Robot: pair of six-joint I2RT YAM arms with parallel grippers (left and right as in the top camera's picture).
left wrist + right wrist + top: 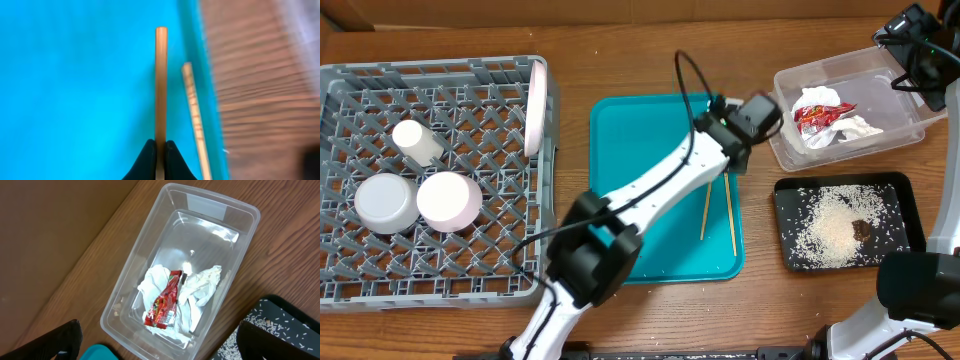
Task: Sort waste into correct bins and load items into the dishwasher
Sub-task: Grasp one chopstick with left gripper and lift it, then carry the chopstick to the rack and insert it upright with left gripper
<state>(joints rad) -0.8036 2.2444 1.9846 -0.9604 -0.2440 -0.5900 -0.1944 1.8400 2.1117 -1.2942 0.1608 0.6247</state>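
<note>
One grey rack (420, 65) on the desk (620, 40): one plate (534, 108) on edge, two bowls (387, 202), one cup (418, 142). One teal tray (630, 150): two chopsticks (731, 215), one clamped in left fingers (147, 160). One clear tub (215, 202): tissue (202, 285), one red wrapper (165, 302), print unreadable. One black tray (905, 200): rice (830, 235), one brown lump (861, 229). Right fingers (60, 342) spread wide, holding nothing.

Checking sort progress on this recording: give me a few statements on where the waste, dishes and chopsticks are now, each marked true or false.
1. The red snack wrapper lies in the clear tub. True.
2. The clear tub also holds loose rice. False: the rice grains are on the black tray.
3. The left gripper is shut on one chopstick. True.
4. The plate stands on edge in the dish rack. True.
5. Both chopsticks are already in the dish rack. False: both are over the teal tray, by its right edge.
</note>
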